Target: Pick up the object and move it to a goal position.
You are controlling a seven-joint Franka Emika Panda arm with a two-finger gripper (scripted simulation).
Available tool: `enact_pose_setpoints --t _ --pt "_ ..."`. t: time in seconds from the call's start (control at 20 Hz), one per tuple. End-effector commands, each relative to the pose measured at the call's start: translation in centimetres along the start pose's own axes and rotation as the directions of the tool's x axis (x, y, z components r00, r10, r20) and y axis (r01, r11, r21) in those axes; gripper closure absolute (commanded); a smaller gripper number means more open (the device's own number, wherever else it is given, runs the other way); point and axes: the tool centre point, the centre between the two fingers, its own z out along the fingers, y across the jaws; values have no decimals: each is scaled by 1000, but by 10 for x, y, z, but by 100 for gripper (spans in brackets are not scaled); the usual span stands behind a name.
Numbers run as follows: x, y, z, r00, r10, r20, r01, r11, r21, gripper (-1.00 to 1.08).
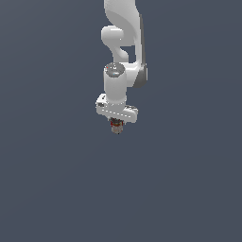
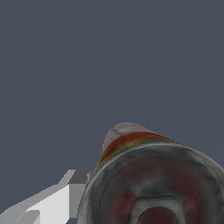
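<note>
Showing a white Panda arm (image 1: 122,38) descending from the top centre of the exterior view, against a plain, uniform slate-grey backdrop with nothing else around and nothing standing in the way. Ending in a white cross-bar with the tool (image 1: 116,126) beneath it, just above the frame's centre. Gripping the object (image 1: 116,128) between short white-and-grey fingers, closed against its sides. Appearing in the exterior view as a tiny stubby item, dark red above and tan-brown below, far narrower than the white bar, hanging directly under the bar's middle. Long axis roughly vertical there, upper end tucked up between the fingers, lower end pointing down; exact tilt too small to judge.

Filling the lower right of the wrist view at close range: the object (image 2: 144,175), a can-like cylinder seen nearly end-on, with a round, dull grey metallic end face, mottled with dark red and ringed by a raised rim. Side wall receding toward the frame's centre, banded red, yellow-green and pale. One blocky white-and-grey finger (image 2: 65,192) at lower left, just beside the rim. Surfaces smooth, rendered, faintly blurred.
</note>
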Motion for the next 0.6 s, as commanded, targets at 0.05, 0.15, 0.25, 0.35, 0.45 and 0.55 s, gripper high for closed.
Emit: enact_pose_setpoints --t 0.05,0.15,0.25,0.35,0.45,0.55 --pt "4 27 -17 1000 1 -4 -1 1000 2 108" --pt "5 39 -24 1000 1 -4 -1 1000 2 108" --pt "6 47 -29 1000 1 -4 -1 1000 2 108" --pt "7 53 -32 1000 2 -4 -2 1000 1 108" --pt "8 56 -34 1000 2 -4 -2 1000 1 108" --pt "8 56 -34 1000 1 -4 -1 1000 0 108"
